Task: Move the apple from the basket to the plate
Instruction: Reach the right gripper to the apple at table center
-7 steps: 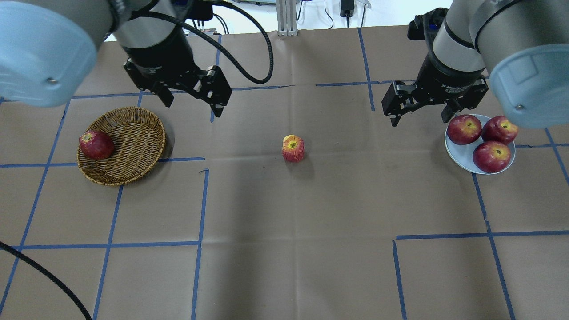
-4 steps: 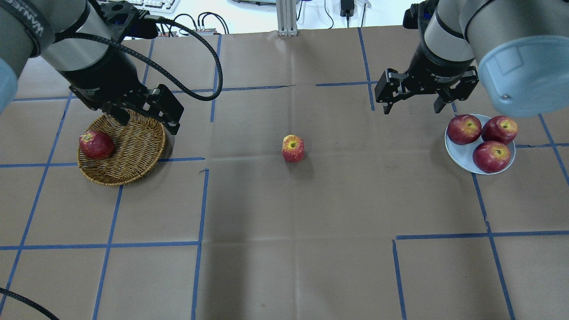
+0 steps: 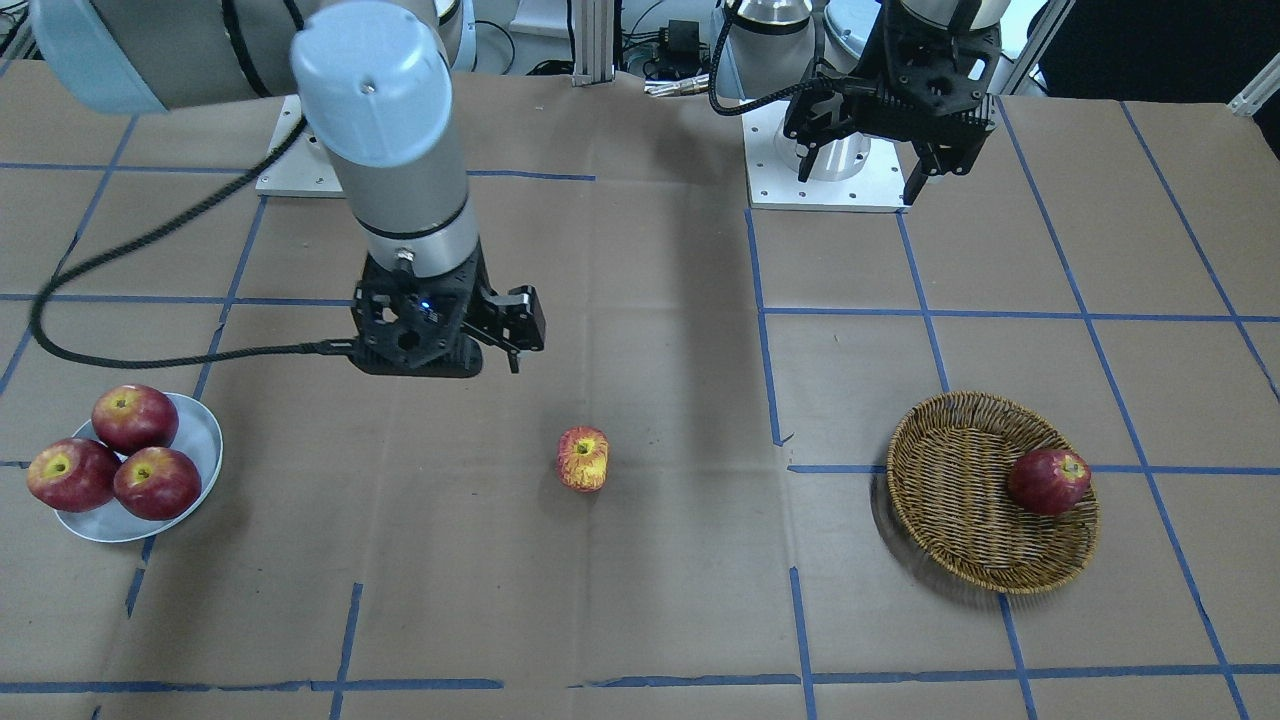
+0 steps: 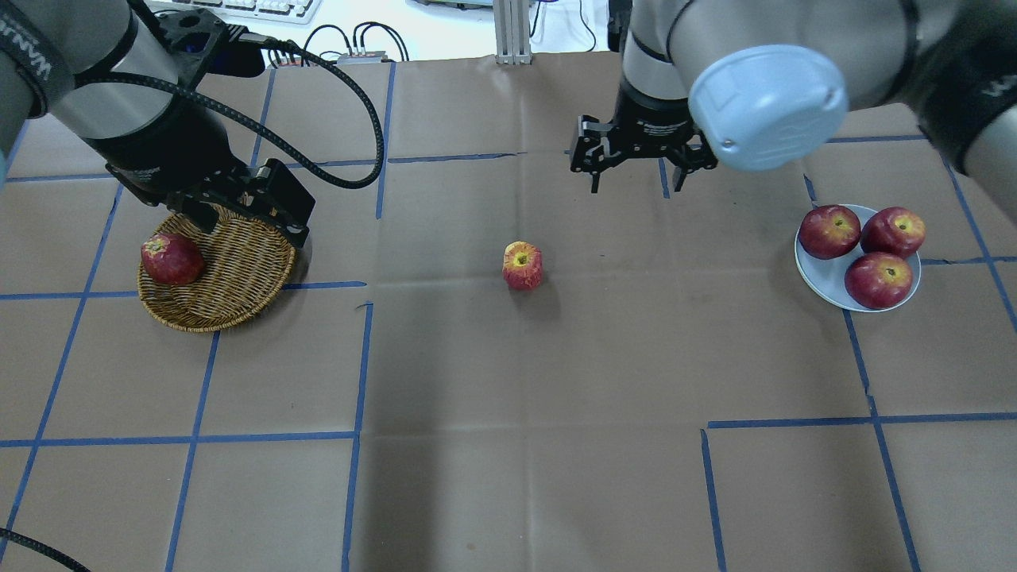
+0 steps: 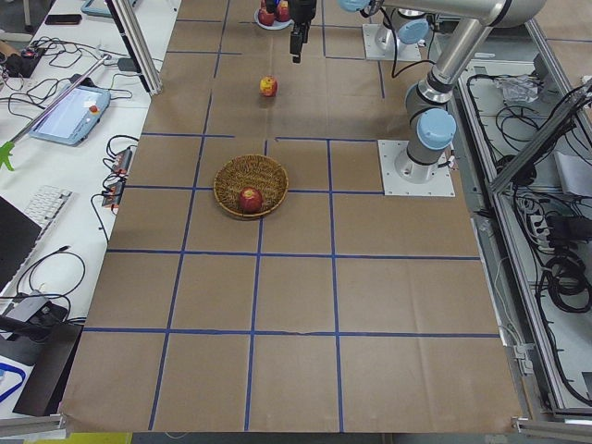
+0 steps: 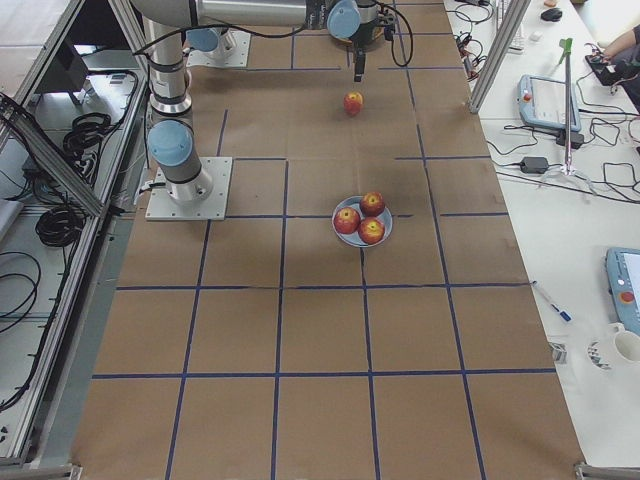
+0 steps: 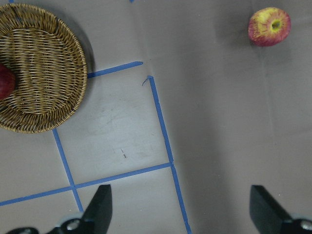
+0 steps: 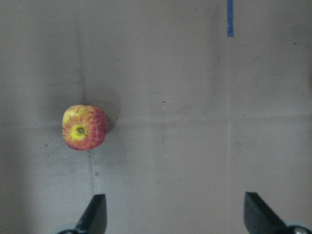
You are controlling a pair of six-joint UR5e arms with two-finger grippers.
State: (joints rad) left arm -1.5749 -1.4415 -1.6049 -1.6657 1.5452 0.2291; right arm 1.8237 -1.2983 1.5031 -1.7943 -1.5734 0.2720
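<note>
The pale red-and-yellow apple (image 4: 523,266) stands alone on the brown paper at the table's middle, outside the basket; it also shows in the front view (image 3: 583,459) and both wrist views (image 8: 85,127) (image 7: 269,26). The wicker basket (image 4: 238,274) sits at left and holds one dark red apple (image 4: 172,259). The pale plate (image 4: 818,272) at right holds three dark red apples. My left gripper (image 4: 254,229) is open and empty over the basket's far right rim. My right gripper (image 4: 636,189) is open and empty, above the table behind and right of the apple.
Blue tape lines grid the brown paper. The left arm's black cable (image 4: 349,119) loops over the table's far left. Both arm bases and a metal post (image 4: 512,32) stand at the far edge. Bare paper lies between the apple and the plate.
My right gripper has swung left, from beside the plate to behind the middle apple. My left gripper has moved left to the basket's far rim. Both stayed open; the apples did not move.
</note>
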